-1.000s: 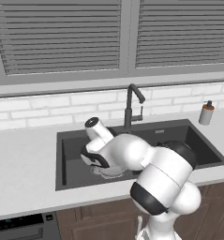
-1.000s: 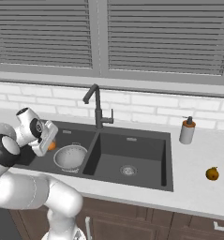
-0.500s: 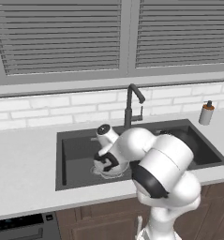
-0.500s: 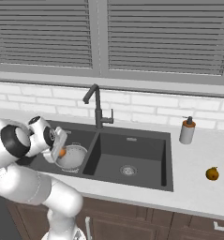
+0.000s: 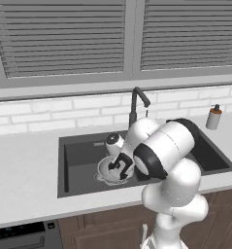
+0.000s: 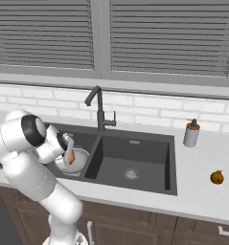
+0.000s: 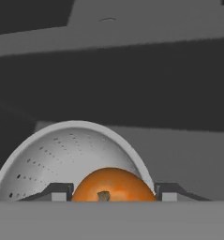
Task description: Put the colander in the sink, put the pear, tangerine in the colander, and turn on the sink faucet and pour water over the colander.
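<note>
The silvery colander [image 5: 107, 171] [image 6: 81, 160] [image 7: 62, 150] sits in the left basin of the dark sink [image 5: 83, 151] [image 6: 135, 148]. My gripper [image 5: 121, 168] [image 6: 70, 155] [image 7: 111, 193] hangs low over the colander's bowl, shut on the bright orange tangerine [image 6: 72, 156] [image 7: 111, 183]. In the hand view the tangerine sits between the two fingertips, with the perforated bowl right behind it. The olive-brown pear [image 6: 217, 177] lies on the counter far to the right of the sink. Behind the divider stands the black sink faucet [image 5: 135, 104] [image 6: 99, 107], with no water running.
A soap dispenser [image 5: 214, 117] [image 6: 191, 134] stands on the counter at the back right. The right basin [image 6: 130, 167] holds only its steel drain. My arm's white links arch over the sink's front edge. A white tile wall and window blinds close off the back.
The hand has carried the tangerine from above the sink's left edge rightward and down, until it hangs just over the colander's bowl. The grip on the fruit stays the same.
</note>
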